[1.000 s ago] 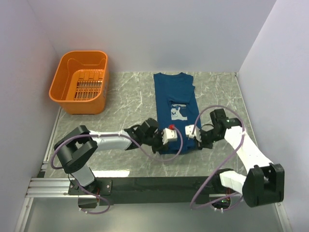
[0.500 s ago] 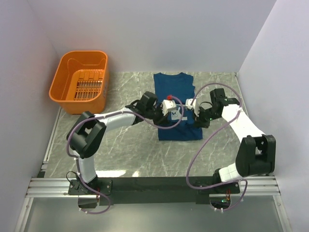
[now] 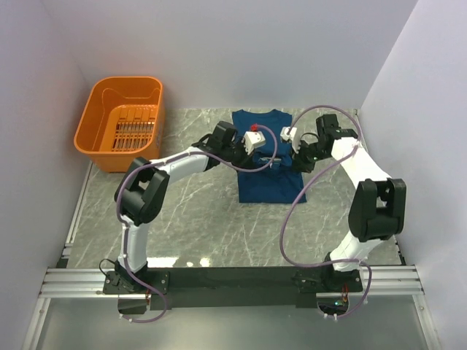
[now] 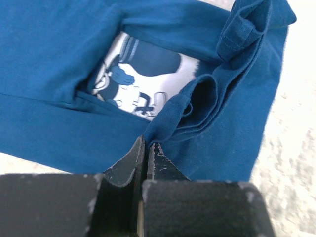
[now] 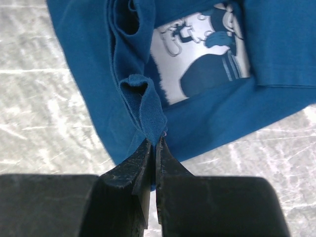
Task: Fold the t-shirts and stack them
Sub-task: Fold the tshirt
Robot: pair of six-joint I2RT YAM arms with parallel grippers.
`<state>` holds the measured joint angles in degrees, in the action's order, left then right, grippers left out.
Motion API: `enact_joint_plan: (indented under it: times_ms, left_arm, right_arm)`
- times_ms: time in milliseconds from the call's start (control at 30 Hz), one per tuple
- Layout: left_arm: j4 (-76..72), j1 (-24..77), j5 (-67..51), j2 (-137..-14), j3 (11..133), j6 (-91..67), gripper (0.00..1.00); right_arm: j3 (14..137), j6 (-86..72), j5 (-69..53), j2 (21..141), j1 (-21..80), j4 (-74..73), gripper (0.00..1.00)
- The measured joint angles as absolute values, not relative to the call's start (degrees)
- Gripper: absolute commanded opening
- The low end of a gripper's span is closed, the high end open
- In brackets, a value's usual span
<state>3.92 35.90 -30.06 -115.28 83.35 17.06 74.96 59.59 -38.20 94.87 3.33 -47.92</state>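
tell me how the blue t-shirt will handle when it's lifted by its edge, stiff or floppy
Probably floppy: the t-shirt bunches into soft folds where the left gripper pinches it. Likely light, since a thin pinch of cloth in the right gripper too seems enough to raise it. The unheld cloth would likely sag between the two grips.

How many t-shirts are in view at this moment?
1. The navy t-shirt lies at the far middle of the table, its edge pinched by the left fingers and right fingers. The orange basket looks empty; folds could hide more.
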Motion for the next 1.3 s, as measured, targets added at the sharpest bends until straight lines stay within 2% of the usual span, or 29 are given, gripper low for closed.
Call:
enact_joint_plan:
  times_ms: [633,1067,1300]
  left_arm:
    - [3.7,32.8,-27.0,-121.8,92.0,16.6,0.01]
    - [4.1,32.4,-24.1,-128.6,99.2,16.4,0.01]
    - [3.7,31.8,-22.7,-129.8,101.6,15.3,0.01]
  right_arm:
    - [86.2,52.7,-36.5,107.0,2.6,-44.2,0.00]
    - [87.4,46.0,-34.2,110.1,2.6,-39.3,0.00]
    - [92.3,42.9,-33.2,112.7,2.6,-37.5,0.00]
